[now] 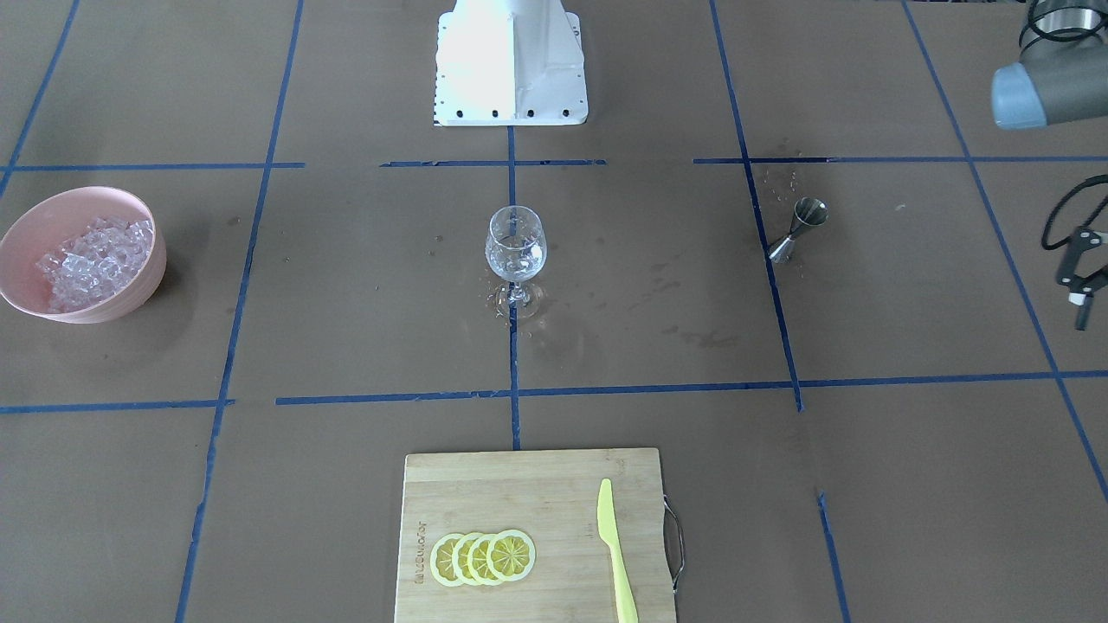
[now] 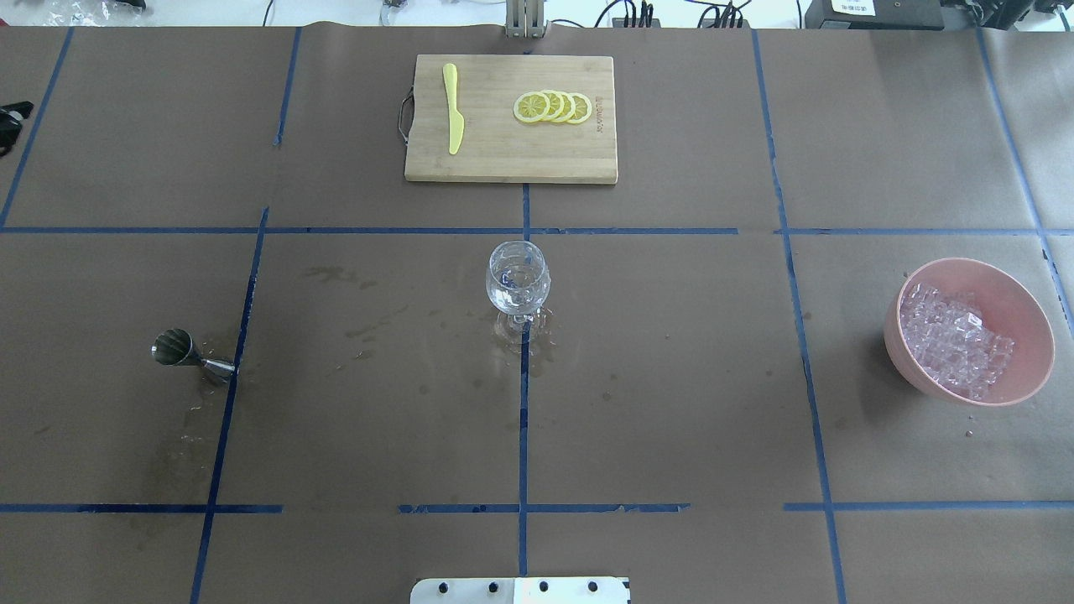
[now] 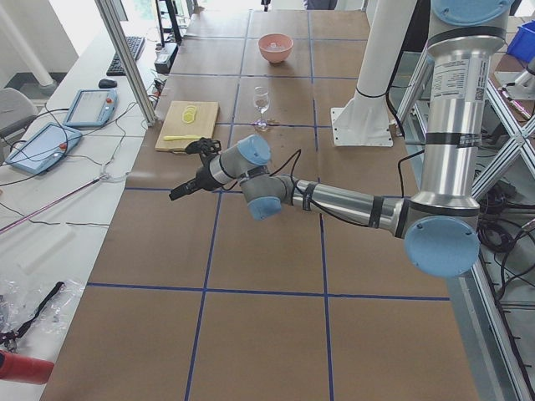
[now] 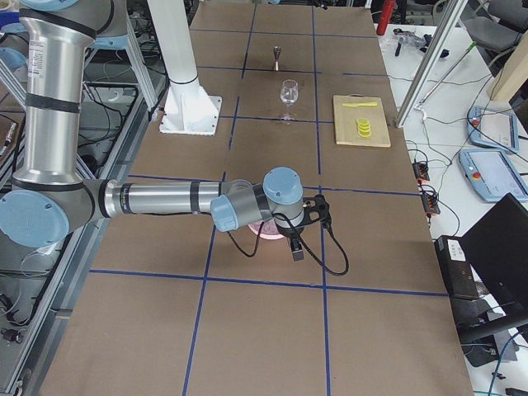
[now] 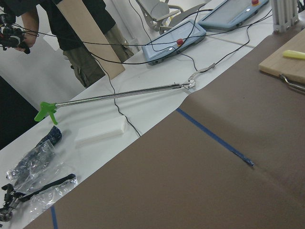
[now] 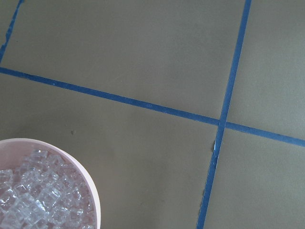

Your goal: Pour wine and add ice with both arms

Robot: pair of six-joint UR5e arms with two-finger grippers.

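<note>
A clear stemmed glass [image 1: 516,251] [image 2: 518,283] stands at the table's middle, with wet marks around its foot. The wine is too faint to make out in it. Ice [image 1: 97,260] [image 2: 956,335] [image 6: 33,195] fills a pink bowl [image 1: 130,298] [image 2: 1019,306]. A steel jigger [image 1: 798,229] [image 2: 189,352] stands on my left side. My left gripper [image 1: 1080,281] [image 3: 185,190] hangs over the table, and it is open. My right gripper [image 4: 299,239] hovers beside the bowl [image 4: 266,230]; it is open.
A bamboo cutting board [image 1: 485,484] [image 2: 495,159] lies at the far side with lemon slices [image 1: 482,557] [image 2: 554,106] and a yellow knife [image 1: 616,554] [image 2: 453,117]. The white base [image 1: 511,65] stands at the robot's edge. A person [image 5: 62,28] stands beyond the table's far side.
</note>
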